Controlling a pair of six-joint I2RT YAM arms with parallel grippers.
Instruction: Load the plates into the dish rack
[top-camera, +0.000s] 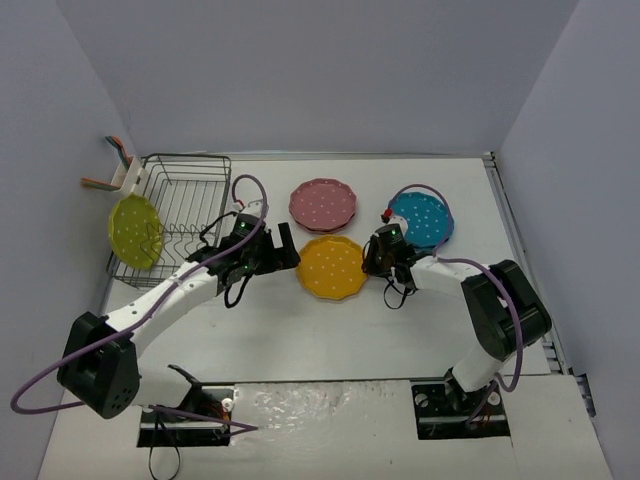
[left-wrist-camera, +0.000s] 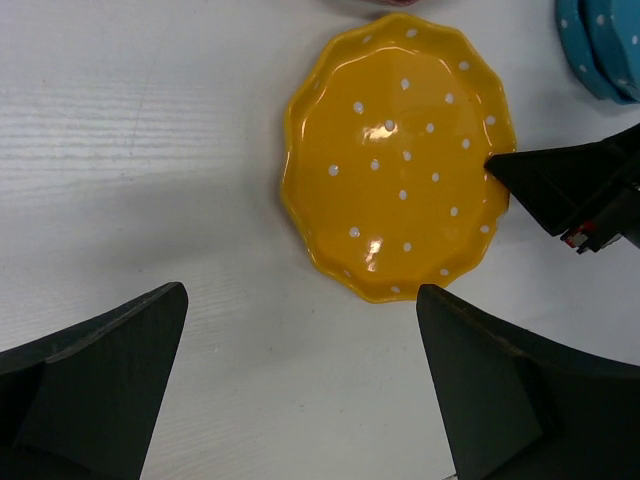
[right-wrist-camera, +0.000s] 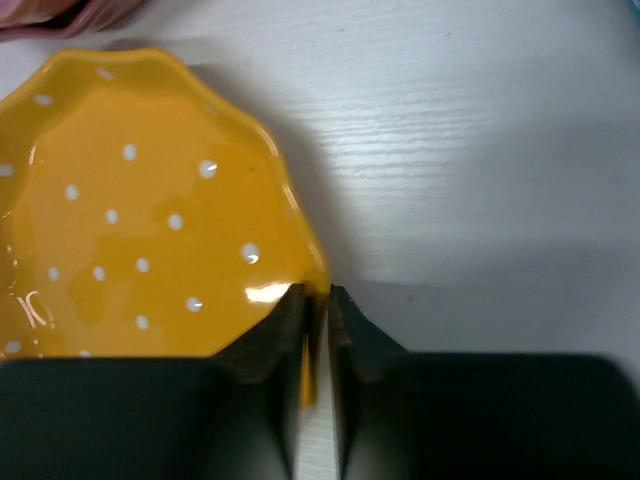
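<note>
Leftmost, the dish rack (top-camera: 190, 190) holds a lime plate (top-camera: 134, 230) on edge. Next, the left gripper (top-camera: 288, 247) hangs spread wide beside the orange-yellow plate (top-camera: 330, 267) lying flat on the table (top-camera: 300, 330), whose right rim the right gripper (right-wrist-camera: 317, 300) pinches.

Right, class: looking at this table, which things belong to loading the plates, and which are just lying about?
Belongs to the job: orange plate, pinched at its rim by the right gripper; pink plates; blue plates; lime plate; dish rack.
Just there: white caddy on the rack's corner; purple cables.
</note>
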